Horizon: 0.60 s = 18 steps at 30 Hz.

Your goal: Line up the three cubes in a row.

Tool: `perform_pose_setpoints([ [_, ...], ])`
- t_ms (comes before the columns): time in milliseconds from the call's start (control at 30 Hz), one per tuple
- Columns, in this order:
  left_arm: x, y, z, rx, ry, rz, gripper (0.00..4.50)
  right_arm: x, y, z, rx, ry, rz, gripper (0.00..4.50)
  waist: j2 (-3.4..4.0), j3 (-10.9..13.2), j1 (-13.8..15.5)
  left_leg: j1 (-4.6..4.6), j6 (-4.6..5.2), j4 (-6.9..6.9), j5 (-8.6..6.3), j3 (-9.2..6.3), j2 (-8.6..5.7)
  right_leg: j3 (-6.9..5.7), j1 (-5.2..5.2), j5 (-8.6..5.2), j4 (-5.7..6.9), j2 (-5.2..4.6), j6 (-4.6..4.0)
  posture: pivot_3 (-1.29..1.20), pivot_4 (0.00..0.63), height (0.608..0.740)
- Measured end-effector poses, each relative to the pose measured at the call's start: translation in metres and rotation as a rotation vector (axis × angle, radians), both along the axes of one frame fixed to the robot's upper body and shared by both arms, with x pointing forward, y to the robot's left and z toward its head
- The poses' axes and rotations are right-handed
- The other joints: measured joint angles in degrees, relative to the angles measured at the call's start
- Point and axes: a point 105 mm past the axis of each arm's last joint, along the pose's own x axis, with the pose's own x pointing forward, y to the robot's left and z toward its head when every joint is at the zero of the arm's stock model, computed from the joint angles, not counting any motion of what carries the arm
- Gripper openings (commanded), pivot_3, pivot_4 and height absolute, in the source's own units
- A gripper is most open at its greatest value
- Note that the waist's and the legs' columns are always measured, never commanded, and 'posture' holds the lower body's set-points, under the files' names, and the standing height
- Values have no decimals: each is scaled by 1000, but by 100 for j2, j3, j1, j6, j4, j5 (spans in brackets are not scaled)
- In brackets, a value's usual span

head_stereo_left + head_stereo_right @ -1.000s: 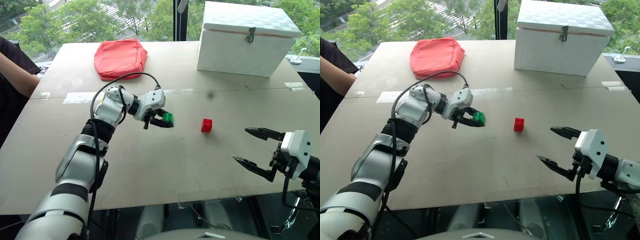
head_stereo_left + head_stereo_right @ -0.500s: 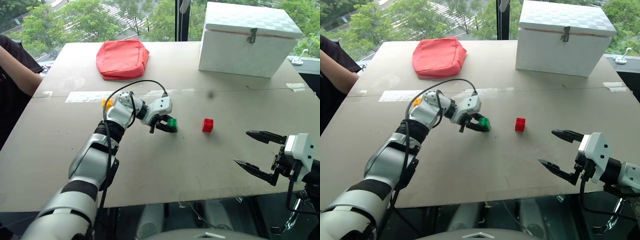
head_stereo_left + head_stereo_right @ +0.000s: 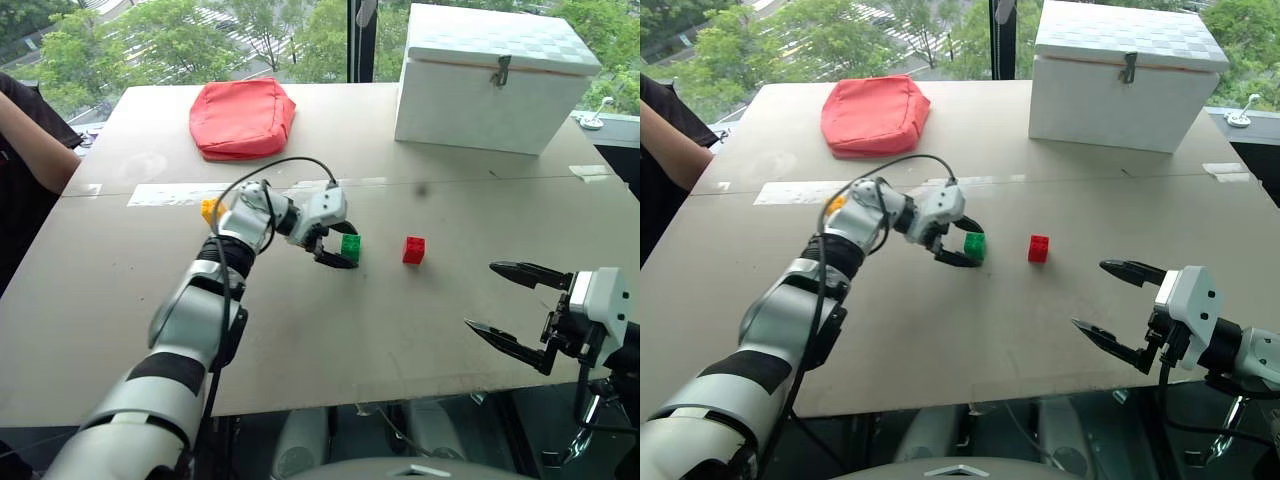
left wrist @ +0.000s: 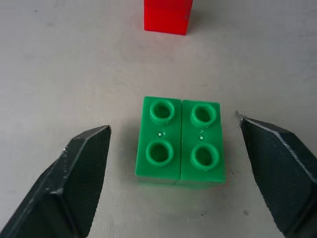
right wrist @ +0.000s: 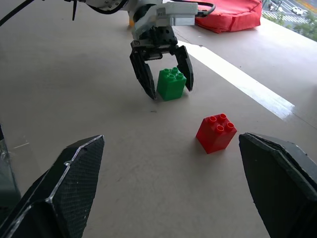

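Note:
The green cube point(image 3: 350, 246) stands on the table, studs up, a short gap to the left of the red cube point(image 3: 414, 250). My left gripper point(image 4: 173, 124) is open around the green cube, one finger on each side, neither touching it. The yellow cube point(image 3: 211, 209) sits farther left, partly hidden behind my left forearm. My right gripper point(image 3: 480, 295) hangs open and empty near the table's front right edge, well apart from the cubes.
A red cushion point(image 3: 243, 115) lies at the back left and a large white latched box point(image 3: 495, 75) at the back right. A pale tape strip point(image 3: 160, 193) crosses the table. A person's arm point(image 3: 30, 130) is at the left edge.
My left gripper carried the green cube rightward toward the red cube, set it on the table and opened, letting it go. The right gripper has stayed put.

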Motion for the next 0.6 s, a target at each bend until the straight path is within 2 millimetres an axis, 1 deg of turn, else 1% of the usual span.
perform_pose_setpoints([
  [33, 0, 1, 1, -1, -1, 3, 3994, 0, 0, 0, 0, -1, 0, 4500, 0, 0, -2, 1, 0, 0, 0, -1, 1, 0, 0, 0, 1, 0, 0, 0, 150, 740],
  [67, 2, 11, 15, -19, -23, 23, 3994, 1, 0, 1, 1, -8, 1, 4500, 2, -1, -4, 3, 0, 0, 0, -8, 3, -2, 1, 0, 3, 1, 0, 0, 150, 740],
  [100, -2, 32, 28, -64, -34, 88, 3994, 4, 5, 5, 7, -27, 25, 4500, 4, -2, -34, 5, 0, 0, 0, -7, 11, 1, 1, 0, 4, 1, 0, 0, 150, 740],
  [167, -4, 51, 35, -92, -27, 167, 3994, 4, 7, 4, 11, -23, 33, 4500, 4, -2, -71, 5, 0, 0, 0, -13, 12, -2, 2, 0, 5, 1, 0, 0, 150, 740],
  [200, -4, 62, 38, -114, -34, 232, 3994, 5, 8, 3, 16, -21, 40, 4500, 4, -2, -84, 5, 0, -1, 0, -14, 13, -2, 2, 0, 5, 0, 0, 0, 150, 740],
  [233, -2, 77, 43, -146, -57, 334, 3994, 7, 10, 3, 22, -21, 53, 4500, 4, -2, -95, 6, 0, -1, 0, -15, 14, -3, 2, 0, 6, -2, 0, 0, 150, 740],
  [267, 3, 94, 49, -194, -113, 478, 3994, 9, 13, 4, 33, -28, 69, 4500, 4, -2, -92, 6, 0, 0, 0, -18, 14, -5, 3, 0, 5, -5, 1, 0, 150, 740],
  [333, 9, 113, 54, -239, -176, 653, 3994, 12, 17, 2, 42, -28, 82, 4500, 3, -3, -61, 7, -1, 2, 0, -22, 12, -11, 6, 0, 7, -9, 1, 0, 150, 740],
  [400, 14, 130, 56, -290, -232, 868, 3994, 14, 20, 2, 49, -26, 97, 4500, 3, -3, -10, 8, -1, 3, 0, -24, 8, -12, 10, 1, 6, -15, 1, 0, 150, 740],
  [433, 15, 137, 56, -315, -267, 996, 3994, 15, 21, 1, 52, -25, 108, 4500, 2, -3, 25, 8, -1, 4, 0, -23, 6, -11, 13, 2, 4, -17, 2, 0, 150, 740],
  [467, 15, 141, 53, -321, -281, 1085, 3994, 16, 22, 1, 54, -26, 116, 4500, 2, -3, 49, 6, -1, 8, 0, -25, 4, -13, 15, 3, 4, -20, 1, 0, 150, 740],
  [533, 9, 147, 41, -331, -282, 1257, 3994, 18, 23, 3, 57, -32, 125, 4500, 0, -4, 71, 4, -1, 11, 0, -28, -2, -13, 19, 14, 3, -24, -7, 0, 150, 740],
  [567, 5, 148, 32, -327, -272, 1350, 3994, 20, 24, 4, 58, -34, 135, 4500, -1, -4, 75, 3, -1, 13, 0, -30, -2, -14, 19, 16, 2, -23, -8, 0, 150, 740],
  [600, 2, 146, 25, -321, -259, 1399, 3994, 20, 25, 4, 59, -39, 144, 4500, -2, -4, 74, 4, -1, 15, 0, -31, -4, -14, 20, 18, 4, -23, -10, 0, 150, 740],
])
